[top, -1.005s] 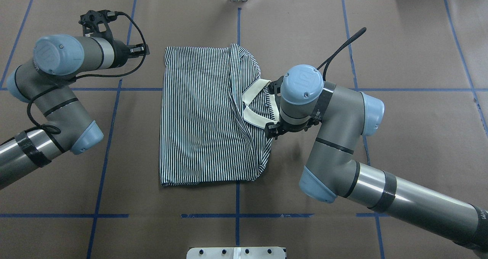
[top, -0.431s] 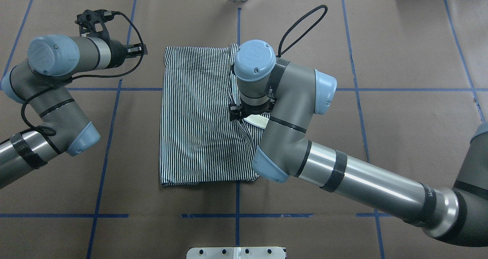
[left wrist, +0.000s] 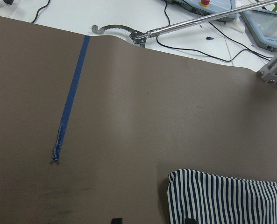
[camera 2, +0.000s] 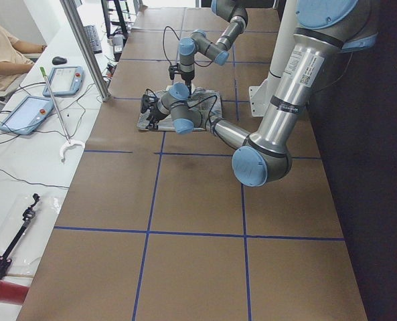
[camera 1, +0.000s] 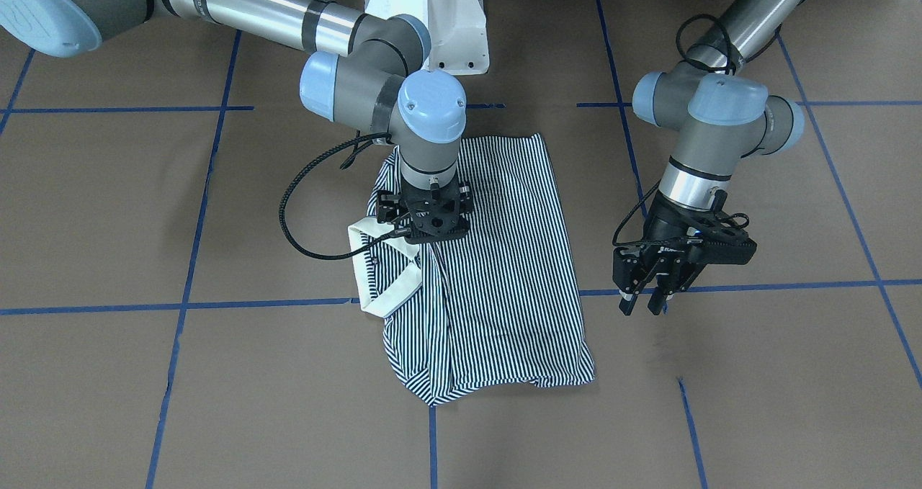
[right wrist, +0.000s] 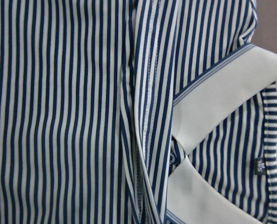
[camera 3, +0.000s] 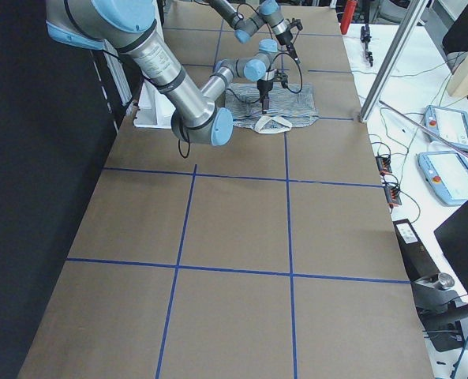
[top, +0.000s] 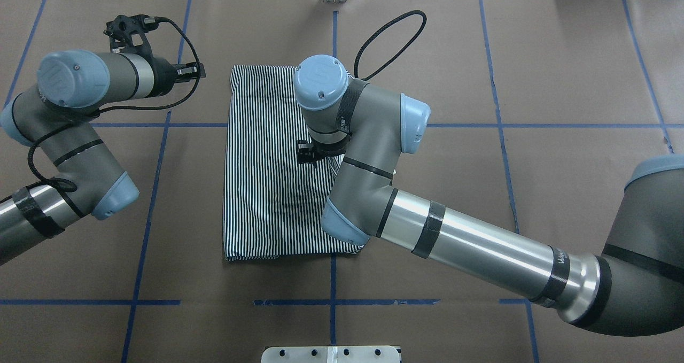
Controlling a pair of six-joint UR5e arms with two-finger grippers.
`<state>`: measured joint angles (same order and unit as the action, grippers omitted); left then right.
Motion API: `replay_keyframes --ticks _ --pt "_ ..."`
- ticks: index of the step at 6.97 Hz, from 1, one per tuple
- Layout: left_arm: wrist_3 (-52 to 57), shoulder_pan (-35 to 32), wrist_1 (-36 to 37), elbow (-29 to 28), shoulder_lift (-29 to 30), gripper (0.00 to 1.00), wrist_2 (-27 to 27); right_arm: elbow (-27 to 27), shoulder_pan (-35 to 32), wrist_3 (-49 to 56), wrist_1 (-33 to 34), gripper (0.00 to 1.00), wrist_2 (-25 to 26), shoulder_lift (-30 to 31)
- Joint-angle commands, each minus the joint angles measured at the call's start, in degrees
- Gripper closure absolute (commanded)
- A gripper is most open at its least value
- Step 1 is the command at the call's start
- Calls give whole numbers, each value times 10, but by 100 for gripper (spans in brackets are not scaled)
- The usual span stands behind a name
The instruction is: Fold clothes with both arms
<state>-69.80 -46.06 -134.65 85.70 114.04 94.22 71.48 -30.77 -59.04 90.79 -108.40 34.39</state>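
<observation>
Navy-and-white striped polo shirt (top: 267,192) now has the black right gripper (camera 1: 429,224) over its middle, past the cream collar (camera 1: 385,291), grip hidden, probably repositioning; black left gripper (camera 1: 643,303) hangs spread, empty.

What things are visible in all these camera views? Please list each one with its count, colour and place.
polo shirt: one, navy-and-white stripes, table middle, partly folded
collar: one, cream, at the shirt's edge
table cover: one, brown, blue-lined, under everything
pedestal: one, white, at robot's base
tablets: two, pale blue, side bench
person: one, beige top, at bench
left claw: one, black, open, beside shirt
right claw: one, black, over shirt near collar
</observation>
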Motion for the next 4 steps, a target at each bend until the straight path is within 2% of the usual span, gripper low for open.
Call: replay_keyframes --ticks 1,4 --pt "-1 1 0 0 -1 46 0 -22 1 6 -5 0 1 -4" --pt "-1 2 0 2 -1 46 0 -28 1 16 -4 0 4 5"
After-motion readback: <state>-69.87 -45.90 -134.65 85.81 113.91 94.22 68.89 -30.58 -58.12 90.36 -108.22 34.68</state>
